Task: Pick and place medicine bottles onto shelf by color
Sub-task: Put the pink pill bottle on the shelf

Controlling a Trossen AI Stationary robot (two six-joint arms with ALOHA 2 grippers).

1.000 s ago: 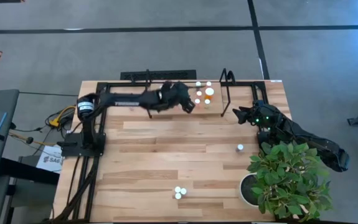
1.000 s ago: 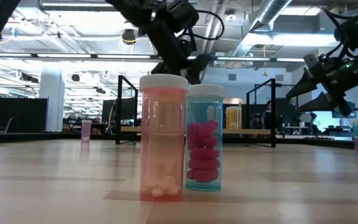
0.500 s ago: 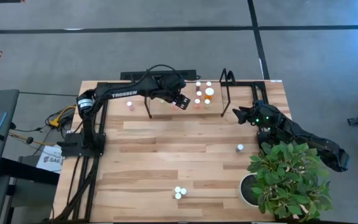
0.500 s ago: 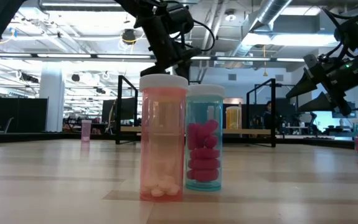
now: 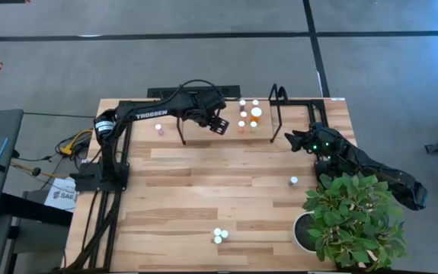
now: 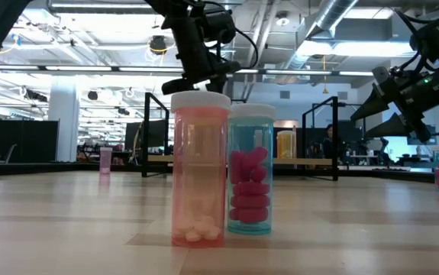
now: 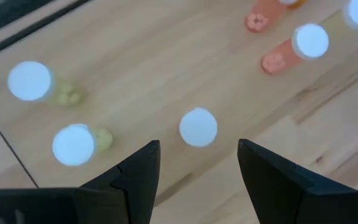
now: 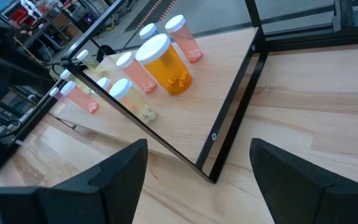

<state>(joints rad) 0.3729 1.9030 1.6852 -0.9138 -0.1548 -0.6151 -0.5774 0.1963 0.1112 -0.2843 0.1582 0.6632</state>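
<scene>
The shelf (image 5: 302, 103) lies along the table's far edge. Several bottles stand on its board: pink and orange ones (image 5: 243, 114), a larger-capped orange one (image 5: 257, 113), and yellowish ones (image 7: 73, 144). My left gripper (image 5: 219, 122) hangs open and empty above the shelf, and a white cap (image 7: 198, 127) shows below between its fingers. My right gripper (image 5: 291, 139) is open and empty by the shelf's right hoop (image 5: 277, 114). Loose bottles stand on the table: one pink (image 5: 158, 129), one at the right (image 5: 293, 180), three near the front edge (image 5: 219, 236).
A potted plant (image 5: 352, 221) in a white pot (image 5: 302, 232) stands at the near right corner, beside my right arm. Two of the front bottles, a pink one (image 6: 200, 168) and a teal one (image 6: 250, 169), stand side by side. Bare planks lie across the table's middle (image 5: 203, 183).
My left gripper has drawn back a little toward the table's left edge. The bottles on the shelf stand as before.
</scene>
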